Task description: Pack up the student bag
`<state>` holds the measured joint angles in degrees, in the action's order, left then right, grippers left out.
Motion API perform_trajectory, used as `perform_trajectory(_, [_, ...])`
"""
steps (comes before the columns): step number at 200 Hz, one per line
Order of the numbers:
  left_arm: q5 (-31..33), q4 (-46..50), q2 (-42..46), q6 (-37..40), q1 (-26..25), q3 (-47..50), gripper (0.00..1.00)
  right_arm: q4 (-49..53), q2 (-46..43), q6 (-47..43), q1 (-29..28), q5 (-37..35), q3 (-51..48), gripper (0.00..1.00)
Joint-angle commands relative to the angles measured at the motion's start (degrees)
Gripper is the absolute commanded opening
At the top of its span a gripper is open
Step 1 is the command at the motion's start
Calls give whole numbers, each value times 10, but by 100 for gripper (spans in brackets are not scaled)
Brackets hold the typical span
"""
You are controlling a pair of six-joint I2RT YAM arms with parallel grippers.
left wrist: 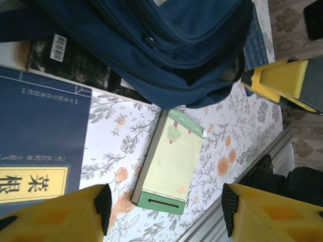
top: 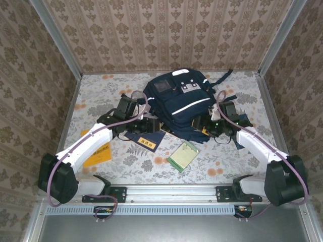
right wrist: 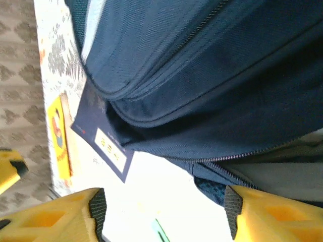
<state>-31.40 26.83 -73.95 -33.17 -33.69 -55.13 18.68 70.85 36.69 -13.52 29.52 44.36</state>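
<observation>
While the student bag [top: 181, 98] lies flat at the middle rear of the bench [top: 242, 161], both arms reach inward, flanking its near edge. The left tool [left wrist: 166, 206] and the right tool [right wrist: 164, 212] stand open, gripping nothing. A navy book [top: 146, 140] lies at the bag's near left edge. A green notebook [top: 182, 155] and a yellow booklet [top: 98, 154] lie nearer the arm bases.

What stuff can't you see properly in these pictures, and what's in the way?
Inside the student bag: top view, its own fabric hides it.
The dark barcode book: left wrist view, the bag covers most of it.
The orange book: top view, the left arm lies across it; words too small.
The blue book: left wrist view, cut off by the left edge.
</observation>
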Motion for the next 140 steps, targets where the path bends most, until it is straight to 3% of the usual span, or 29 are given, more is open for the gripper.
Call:
perform_trajectory(1, [0,19,8,22,-37,18,62,112,-35,-51,-38,-100,45,62])
perform_trajectory(28, [-5,7,-13,26,-111,54,64,191,-34,-53,-99,-161,35,72])
perform_trajectory(74, [-8,-43,-73,25,-183,116,61,145,-20,-51,-143,-185,-32,78])
perform_trajectory(140, [-32,-136,-99,2,-201,185,51,90,136,-79,-159,-193,5,76])
